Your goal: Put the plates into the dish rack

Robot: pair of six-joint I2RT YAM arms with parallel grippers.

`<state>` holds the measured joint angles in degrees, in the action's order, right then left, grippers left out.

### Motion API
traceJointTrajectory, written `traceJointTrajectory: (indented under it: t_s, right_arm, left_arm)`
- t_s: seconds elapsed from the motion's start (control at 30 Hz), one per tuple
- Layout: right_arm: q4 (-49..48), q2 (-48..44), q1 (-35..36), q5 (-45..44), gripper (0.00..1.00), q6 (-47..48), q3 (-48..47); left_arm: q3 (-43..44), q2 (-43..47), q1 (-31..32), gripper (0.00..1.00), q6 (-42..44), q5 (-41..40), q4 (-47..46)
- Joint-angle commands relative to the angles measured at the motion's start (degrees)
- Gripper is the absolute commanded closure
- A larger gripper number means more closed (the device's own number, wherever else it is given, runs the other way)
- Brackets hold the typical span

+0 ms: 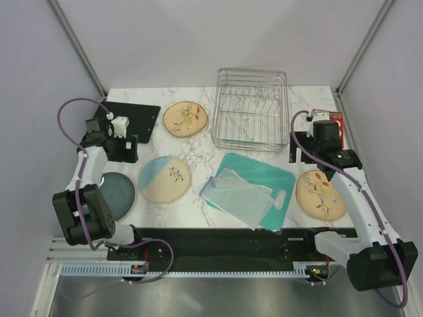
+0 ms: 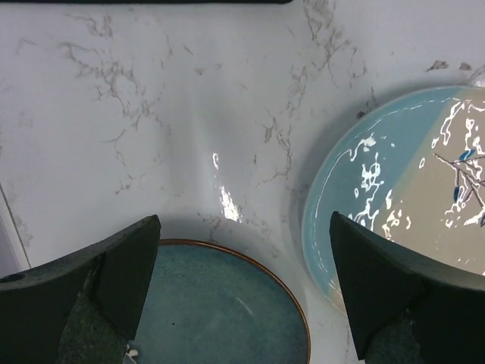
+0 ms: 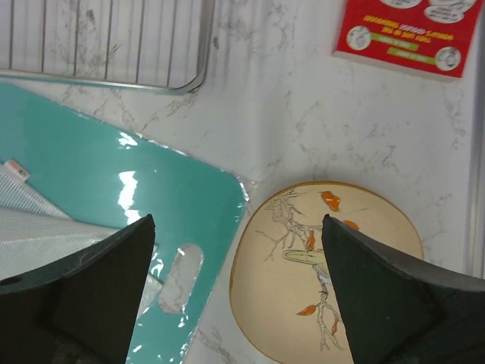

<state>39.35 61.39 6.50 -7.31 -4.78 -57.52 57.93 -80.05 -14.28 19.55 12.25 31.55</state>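
Observation:
The silver wire dish rack (image 1: 251, 109) stands empty at the back centre. One tan sprig plate (image 1: 186, 118) lies left of it and another (image 1: 320, 194) lies at the right. The cream-and-light-blue plate (image 1: 166, 178) and the dark grey-blue plate (image 1: 119, 193) lie at the left. My left gripper (image 1: 124, 153) is open and empty above the table, with the dark plate (image 2: 220, 303) and the cream-blue plate (image 2: 402, 189) below it. My right gripper (image 1: 305, 153) is open and empty above the right tan plate (image 3: 333, 280), near the rack's corner (image 3: 106, 45).
A teal cutting board (image 1: 254, 188) with a clear bag on it lies in the middle, its handle end (image 3: 114, 174) beside the right tan plate. A red-and-white card (image 3: 402, 30) lies at the back right. A black mat (image 1: 135, 117) lies at the back left.

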Motion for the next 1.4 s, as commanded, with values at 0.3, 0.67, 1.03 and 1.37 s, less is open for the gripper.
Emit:
traceJointTrajectory:
  t_s: [0.3, 0.67, 1.03, 1.37]
  right_arm:
    - [-20.35, -0.40, 8.33, 36.76, 0.02, -1.02, 7.50]
    - [-42.77, 15.06, 24.43, 39.74, 0.02, -11.30, 9.18]
    - [-58.77, 41.33, 34.09, 36.41, 0.02, -22.38, -3.30]
    - [-57.11, 52.87, 39.11, 34.56, 0.02, -28.27, -9.36]
  left_arm:
    - [10.00, -17.66, -0.75, 0.18, 11.64, 12.45, 8.60]
    - [7.28, -20.84, -0.92, 0.33, 20.79, 9.89, 14.76]
    - [7.28, -22.60, -0.83, 0.44, 22.37, 11.74, 17.84]
    - [7.20, -22.08, -0.83, 0.57, 22.90, 14.46, 21.01]
